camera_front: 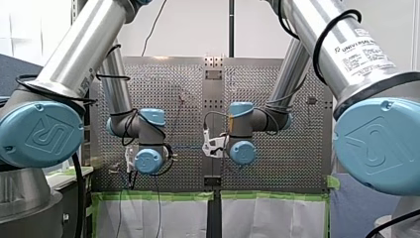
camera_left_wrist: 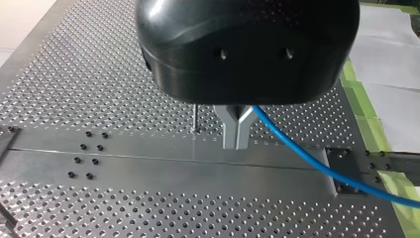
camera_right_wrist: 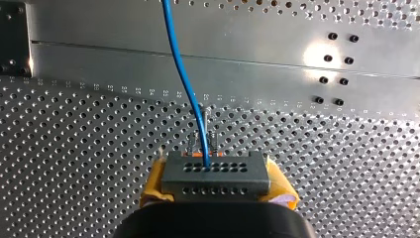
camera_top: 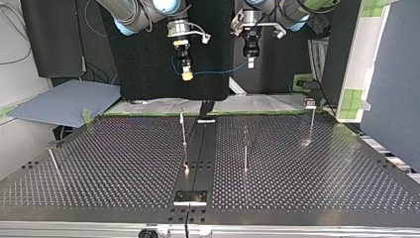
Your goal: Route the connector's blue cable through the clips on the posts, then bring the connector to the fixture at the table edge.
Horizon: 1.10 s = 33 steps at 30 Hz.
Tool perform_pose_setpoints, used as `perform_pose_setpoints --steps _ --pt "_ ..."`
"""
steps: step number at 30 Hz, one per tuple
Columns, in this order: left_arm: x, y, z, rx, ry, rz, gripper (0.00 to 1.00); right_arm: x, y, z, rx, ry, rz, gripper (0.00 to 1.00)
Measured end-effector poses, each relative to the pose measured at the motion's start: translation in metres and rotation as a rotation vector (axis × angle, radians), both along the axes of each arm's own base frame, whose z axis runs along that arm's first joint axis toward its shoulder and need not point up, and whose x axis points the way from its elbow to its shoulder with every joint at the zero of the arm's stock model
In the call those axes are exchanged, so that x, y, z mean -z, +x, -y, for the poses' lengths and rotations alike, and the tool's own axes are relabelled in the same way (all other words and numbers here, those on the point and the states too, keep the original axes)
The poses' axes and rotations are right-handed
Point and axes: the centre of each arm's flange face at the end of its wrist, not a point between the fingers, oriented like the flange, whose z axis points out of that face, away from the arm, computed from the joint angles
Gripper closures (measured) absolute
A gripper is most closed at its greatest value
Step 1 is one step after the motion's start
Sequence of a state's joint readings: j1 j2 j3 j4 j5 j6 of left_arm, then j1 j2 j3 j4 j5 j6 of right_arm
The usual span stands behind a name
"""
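My right gripper is shut on a grey connector block, with yellow pads at both of its sides. The blue cable leaves the connector's face and runs ahead over the plate. A thin post with a clip stands right below the connector. In the top view my right gripper and my left gripper both hang high above the table's far side, with the blue cable slung between them. My left gripper has its metal fingers shut, and the blue cable runs out sideways from them.
Several thin posts stand on the perforated table: one beside the centre strip, one further right, one at the far right, one at the left. A small fixture plate sits at the near edge.
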<state>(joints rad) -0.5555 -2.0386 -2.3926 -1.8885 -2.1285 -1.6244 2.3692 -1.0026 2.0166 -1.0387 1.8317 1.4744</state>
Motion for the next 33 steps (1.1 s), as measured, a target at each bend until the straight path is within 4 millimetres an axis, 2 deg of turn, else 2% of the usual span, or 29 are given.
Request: perform_pose_setpoints --steps 13,16,23,33 --pt "0.000 0.000 0.000 0.000 0.000 0.000 1.00 0.002 0.002 -0.001 0.001 0.002 -0.006 1.00" --pt "0.000 0.000 0.000 0.000 0.000 0.000 1.00 0.009 0.005 0.001 0.016 0.017 -0.024 1.00" --pt "0.000 0.000 0.000 0.000 0.000 0.000 1.00 0.042 -0.003 -0.002 0.061 0.089 -0.106 1.00" --pt "0.000 0.000 0.000 0.000 0.000 -0.001 1.00 0.052 -0.009 -0.007 0.065 0.135 -0.158 1.00"
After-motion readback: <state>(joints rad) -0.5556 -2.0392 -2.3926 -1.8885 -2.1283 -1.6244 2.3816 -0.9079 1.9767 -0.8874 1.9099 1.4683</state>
